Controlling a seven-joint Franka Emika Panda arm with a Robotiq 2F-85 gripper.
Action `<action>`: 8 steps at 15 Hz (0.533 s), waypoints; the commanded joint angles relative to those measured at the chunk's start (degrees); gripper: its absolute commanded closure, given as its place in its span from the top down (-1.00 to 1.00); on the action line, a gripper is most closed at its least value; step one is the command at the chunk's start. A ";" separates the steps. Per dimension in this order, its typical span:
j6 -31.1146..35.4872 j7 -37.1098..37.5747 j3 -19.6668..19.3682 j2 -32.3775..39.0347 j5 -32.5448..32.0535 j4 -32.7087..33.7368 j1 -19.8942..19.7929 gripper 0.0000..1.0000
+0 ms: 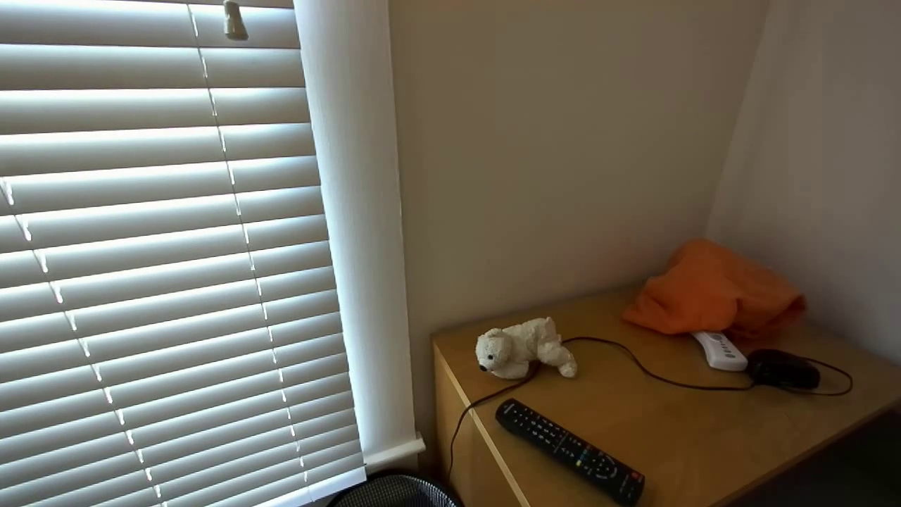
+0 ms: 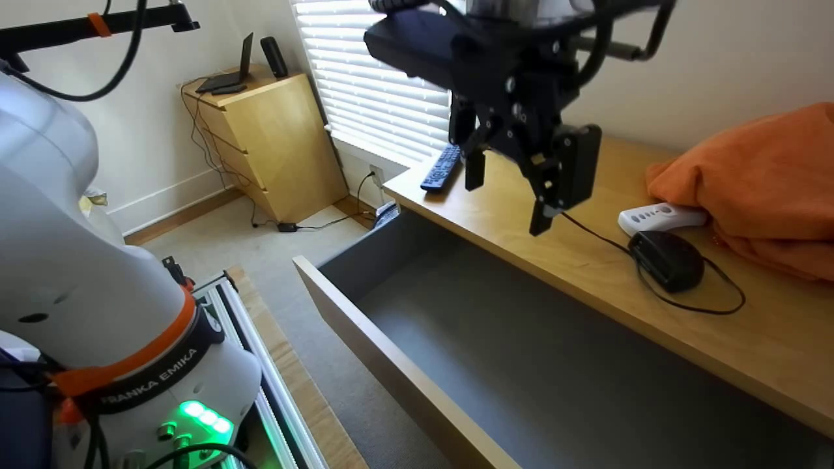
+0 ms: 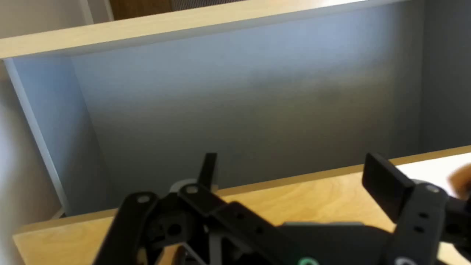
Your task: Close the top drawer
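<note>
— Grippers?
— One gripper (image 3: pixel 296 176), with two fingers (image 3: pixel 386 186), spread apart.
— Extended drawers?
— One drawer (image 2: pixel 495 339), lower than the jaws in an exterior view.
— Dressers?
— Two: one wooden dresser (image 2: pixel 586 267) beneath the jaws, one far dresser (image 2: pixel 293 150) well apart from them, carrying one laptop (image 2: pixel 245 62).
— And on the nearer one?
— One black remote (image 2: pixel 441 170) beyond the jaws. Off to the jaws' side, one white device (image 2: pixel 651 218) with buttons, one black box (image 2: pixel 668 260), one orange cloth (image 2: pixel 775 189).
— Toys?
— One white bear (image 1: pixel 517 348); its place from the jaws I can't tell.
</note>
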 commanded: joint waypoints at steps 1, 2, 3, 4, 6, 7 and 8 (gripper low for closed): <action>6.27 5.14 0.27 3.16 -3.71 -3.90 -3.20 1.00; 6.77 7.22 0.64 4.09 -4.49 -4.59 -3.90 1.00; 7.33 8.82 0.82 5.18 -5.07 -4.90 -4.31 1.00; 7.84 10.04 0.80 6.25 -5.78 -5.13 -4.74 1.00; 9.11 10.81 0.13 8.81 -5.48 -4.98 -5.04 1.00; 9.85 11.11 -0.11 10.22 -5.90 -4.65 -5.43 1.00; 10.37 11.32 -0.37 11.69 -6.15 -4.32 -5.88 1.00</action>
